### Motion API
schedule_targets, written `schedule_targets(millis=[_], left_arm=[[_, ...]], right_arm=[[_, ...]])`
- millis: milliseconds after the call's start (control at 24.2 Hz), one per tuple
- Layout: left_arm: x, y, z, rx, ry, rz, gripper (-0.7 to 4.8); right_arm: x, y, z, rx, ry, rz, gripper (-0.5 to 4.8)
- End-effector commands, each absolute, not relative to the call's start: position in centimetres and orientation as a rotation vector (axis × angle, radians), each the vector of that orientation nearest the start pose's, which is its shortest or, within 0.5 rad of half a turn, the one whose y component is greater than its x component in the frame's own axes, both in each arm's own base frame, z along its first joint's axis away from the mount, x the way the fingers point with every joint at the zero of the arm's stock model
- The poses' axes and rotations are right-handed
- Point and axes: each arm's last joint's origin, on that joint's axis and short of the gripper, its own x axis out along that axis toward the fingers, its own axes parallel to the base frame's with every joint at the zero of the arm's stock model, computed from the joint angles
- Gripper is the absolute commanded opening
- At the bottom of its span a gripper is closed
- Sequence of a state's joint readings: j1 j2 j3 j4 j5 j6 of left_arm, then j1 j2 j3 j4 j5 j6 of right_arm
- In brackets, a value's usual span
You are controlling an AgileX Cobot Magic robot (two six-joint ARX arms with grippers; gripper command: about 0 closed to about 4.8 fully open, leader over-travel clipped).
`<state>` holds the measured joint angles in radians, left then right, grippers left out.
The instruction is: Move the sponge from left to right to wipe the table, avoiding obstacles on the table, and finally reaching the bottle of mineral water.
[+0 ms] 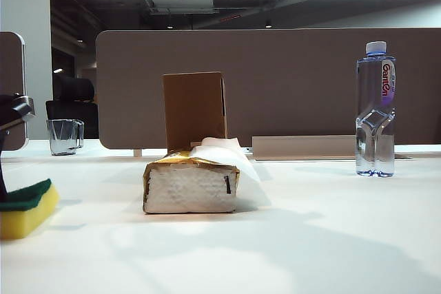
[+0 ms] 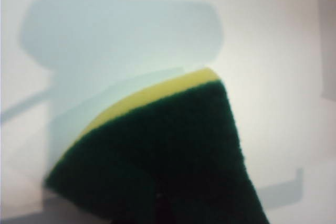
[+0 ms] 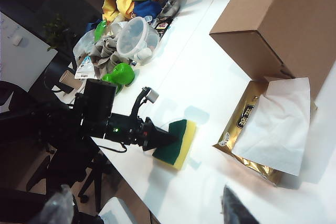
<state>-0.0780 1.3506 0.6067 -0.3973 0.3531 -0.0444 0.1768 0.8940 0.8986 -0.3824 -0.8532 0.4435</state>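
The yellow sponge (image 1: 24,211), its dark green layer facing up, sits tilted low over the white table (image 1: 310,239) at the far left. My left gripper (image 3: 167,139) is shut on the sponge (image 3: 177,142); in the left wrist view the sponge (image 2: 168,161) hides the fingers. The gold tissue pack (image 1: 193,184) lies mid-table, right of the sponge. The brown cardboard box (image 1: 194,109) stands upright just behind the pack. The water bottle (image 1: 375,111) stands at the far right. My right gripper (image 3: 147,213) hangs open above the table near the tissue pack (image 3: 268,129), holding nothing.
A clear glass mug (image 1: 65,135) stands at the back left. A grey partition (image 1: 275,80) runs behind the table. A heap of toys and containers (image 3: 131,35) lies on the table beyond the left arm. The table's edge (image 3: 131,177) runs close to the sponge.
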Motion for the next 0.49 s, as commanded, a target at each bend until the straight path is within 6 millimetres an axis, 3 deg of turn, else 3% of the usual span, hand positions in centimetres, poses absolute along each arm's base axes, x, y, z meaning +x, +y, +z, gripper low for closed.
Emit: schedule_targets(millis=[41,495], left_arm=[[20.0,-3.2,14.5,-0.226,1.273,-0.356,-0.06],[17.4,-3.1,15.4,-0.227,1.266,-0.358,-0.05]], right_arm=[[17.3,5.3,34.1,0.518,0.573,0.936,3.64],[17.1,5.3,34.2,0.518,0.571,0.952,3.64]])
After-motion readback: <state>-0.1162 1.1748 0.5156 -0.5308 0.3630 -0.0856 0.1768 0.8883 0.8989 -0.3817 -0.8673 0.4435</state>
